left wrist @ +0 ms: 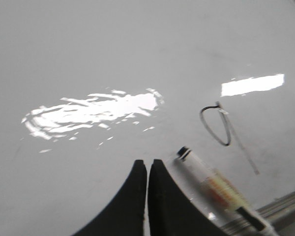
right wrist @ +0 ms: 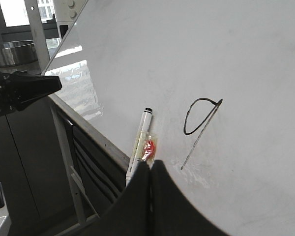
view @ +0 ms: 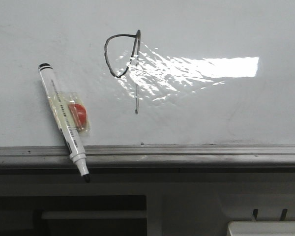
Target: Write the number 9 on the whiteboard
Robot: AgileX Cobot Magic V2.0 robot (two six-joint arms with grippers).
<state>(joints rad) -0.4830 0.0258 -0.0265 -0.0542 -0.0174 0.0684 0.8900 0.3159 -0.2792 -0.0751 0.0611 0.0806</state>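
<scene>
The number 9 point(view: 106, 53) is drawn in thin dark line on the glossy whiteboard point(view: 211, 29), a rounded loop joined to a long straight tail. It also shows in the left wrist view point(left wrist: 228, 142) and the right wrist view point(right wrist: 202, 133). A white marker pen point(view: 64, 118) with a taped red patch lies slanted to the left of the 9, its black tip hanging over the grey ledge point(view: 187, 155). My left gripper point(left wrist: 147, 164) is shut and empty, held well back from the board. My right gripper point(right wrist: 150, 164) is shut and empty, held well back from the marker point(right wrist: 140, 142). Neither gripper shows in the front view.
A white box-like object point(view: 265, 228) sits below the ledge at the lower right. A dark arm part point(right wrist: 19, 91) and a metal bowl point(right wrist: 10, 49) show beyond the board's edge in the right wrist view. Bright light reflections point(view: 206, 66) lie to the right of the 9.
</scene>
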